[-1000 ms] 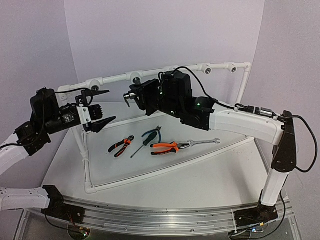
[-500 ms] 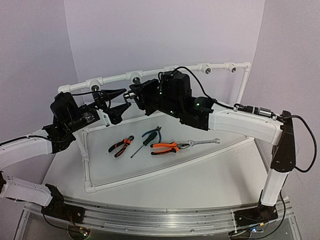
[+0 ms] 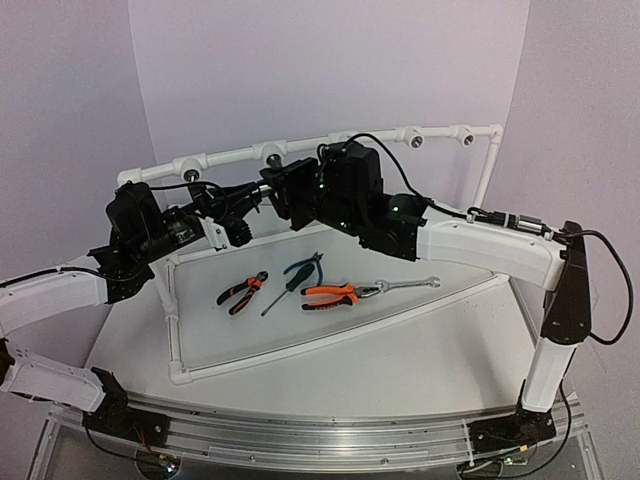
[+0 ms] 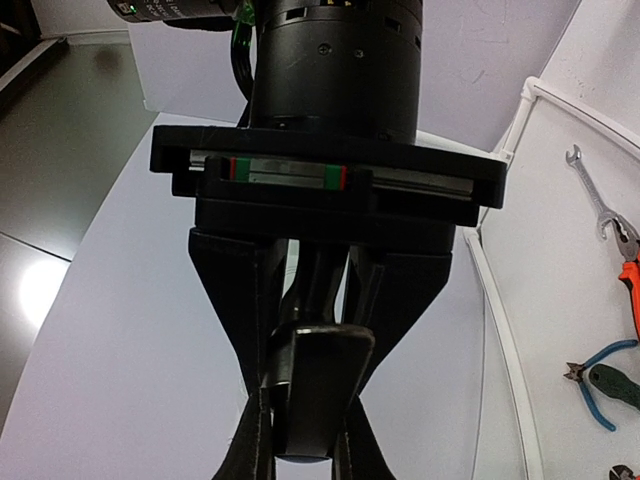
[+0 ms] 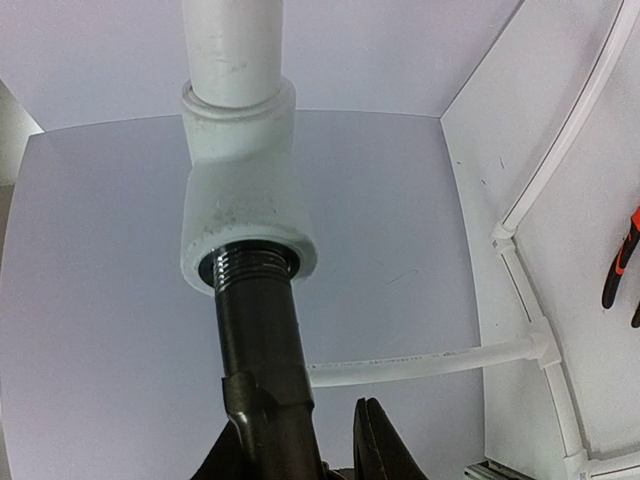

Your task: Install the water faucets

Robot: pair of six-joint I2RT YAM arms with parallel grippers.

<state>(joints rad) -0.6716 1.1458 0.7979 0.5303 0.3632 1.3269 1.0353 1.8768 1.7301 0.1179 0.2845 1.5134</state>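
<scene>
The black water faucet (image 5: 255, 330) points up with its threaded end inside the socket of a white tee fitting (image 5: 240, 220) on the upper pipe. My right gripper (image 5: 310, 450) is shut on the faucet's lower body. From the top view the tee (image 3: 271, 153) sits just above the right gripper (image 3: 268, 188). My left gripper (image 3: 250, 197) reaches in from the left and meets the right one. In the left wrist view the left gripper (image 4: 300, 440) is shut on the faucet's flat black end (image 4: 315, 390), with the right gripper's body right behind it.
A white pipe frame (image 3: 175, 320) stands round the table, with more tees (image 3: 190, 163) (image 3: 412, 135) on the top rail. Orange-and-black pliers (image 3: 241, 291), a blue-handled cutter, a green-handled screwdriver (image 3: 298, 275), larger orange pliers (image 3: 330, 294) and a wrench (image 3: 408, 285) lie under the arms.
The left arm swung right from beside the frame's left post up to the right gripper. Its wide-open jaws closed onto the faucet. The right arm stayed still.
</scene>
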